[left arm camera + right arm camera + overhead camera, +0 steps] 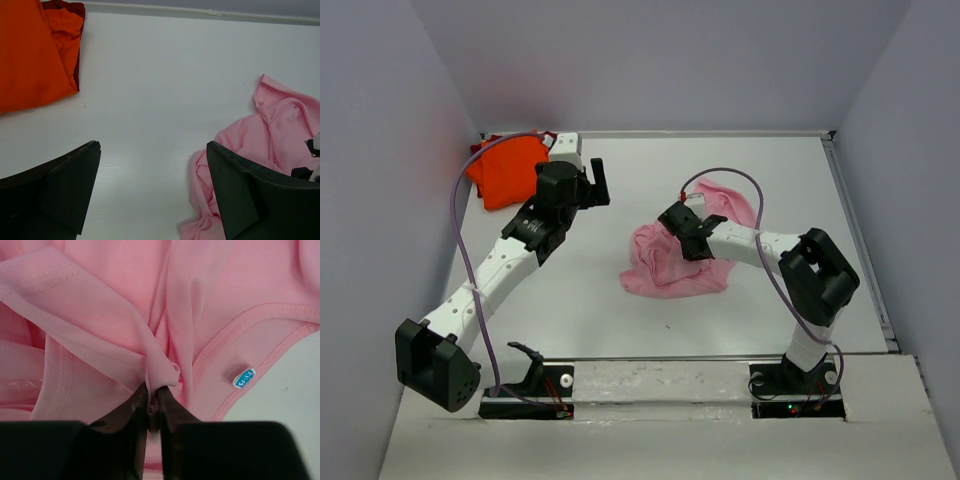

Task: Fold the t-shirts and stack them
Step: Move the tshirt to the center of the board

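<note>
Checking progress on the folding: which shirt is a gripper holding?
The pink t-shirt, pinched by the right gripper; the orange t-shirt and dark red t-shirt lie ungripped, far left.

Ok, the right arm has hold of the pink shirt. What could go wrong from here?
1. The right pincer is shut on only a thin bunched fold of the pink shirt; lifting may let it slip out.
2. The shirt lies crumpled, so pulling from this one point could drag it as a lump rather than spread it.
3. The left pincer hangs open, holding nothing, so the cloth has no second anchor.
</note>
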